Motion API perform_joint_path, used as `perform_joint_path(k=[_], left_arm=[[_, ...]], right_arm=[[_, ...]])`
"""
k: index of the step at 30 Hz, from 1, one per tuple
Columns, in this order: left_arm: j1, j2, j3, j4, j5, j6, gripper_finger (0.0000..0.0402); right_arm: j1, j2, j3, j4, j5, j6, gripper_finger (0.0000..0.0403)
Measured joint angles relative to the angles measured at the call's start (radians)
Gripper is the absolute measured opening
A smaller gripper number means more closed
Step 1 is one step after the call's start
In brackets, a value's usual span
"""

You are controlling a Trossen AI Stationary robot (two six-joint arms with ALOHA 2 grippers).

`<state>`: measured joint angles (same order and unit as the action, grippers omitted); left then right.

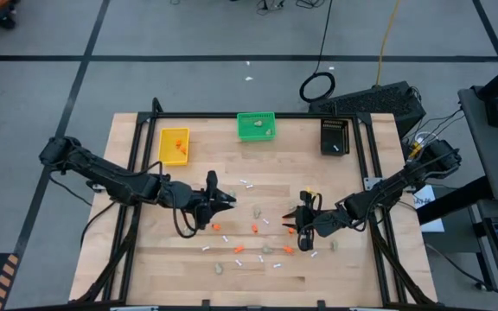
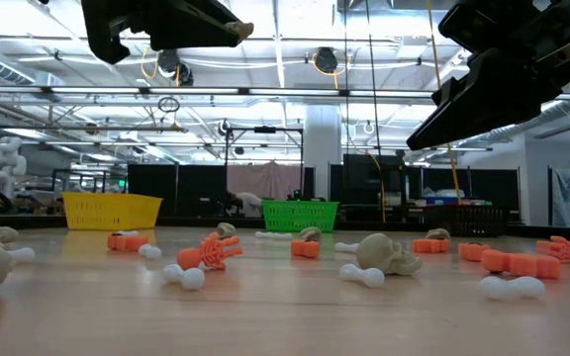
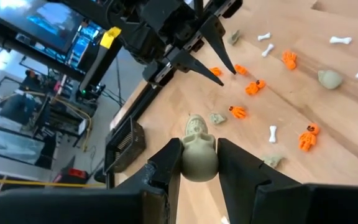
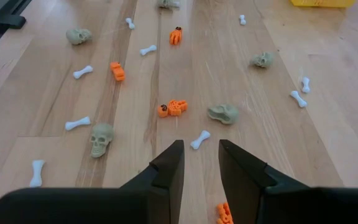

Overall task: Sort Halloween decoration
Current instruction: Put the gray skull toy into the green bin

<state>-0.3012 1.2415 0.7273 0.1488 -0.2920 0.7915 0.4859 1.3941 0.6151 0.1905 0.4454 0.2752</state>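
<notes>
My left gripper (image 3: 199, 163) hangs above the worktop (image 1: 137, 147), clenched on a beige skull (image 3: 198, 152) pinched between its fingers. Orange bits (image 4: 173, 108), more skulls (image 4: 102, 138) and white bones (image 4: 199, 139) lie scattered across the middle of the worktop. My right gripper (image 4: 201, 163) hovers over them, fingers slightly parted, grasping nothing.

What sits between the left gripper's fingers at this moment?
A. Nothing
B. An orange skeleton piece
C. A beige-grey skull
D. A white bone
C: the left wrist view shows the left gripper clamped on a beige-grey skull, its fingers pressed against both sides of it above the table.
</notes>
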Motion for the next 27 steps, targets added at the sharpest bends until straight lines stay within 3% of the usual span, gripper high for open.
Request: perform_joint_path(k=[8, 13, 21, 27], left_arm=[[0.013, 0.0, 0.0, 0.032, -0.038, -0.051, 0.0091], [0.073, 0.0, 0.0, 0.118, -0.079, 0.007, 0.0091], [0.259, 0.0, 0.0, 0.322, -0.084, 0.068, 0.0091], [0.439, 0.0, 0.0, 0.363, -0.026, -0.147, 0.0091]], right_arm=[[0.0, 0.0, 0.0, 0.0, 0.0, 0.0, 0.0089], [0.0, 0.0, 0.0, 0.0, 0.0, 0.0, 0.0089], [0.0, 0.0, 0.0, 0.0, 0.0, 0.0, 0.0089], [0.0, 0.0, 0.0, 0.0, 0.0, 0.0, 0.0089]])
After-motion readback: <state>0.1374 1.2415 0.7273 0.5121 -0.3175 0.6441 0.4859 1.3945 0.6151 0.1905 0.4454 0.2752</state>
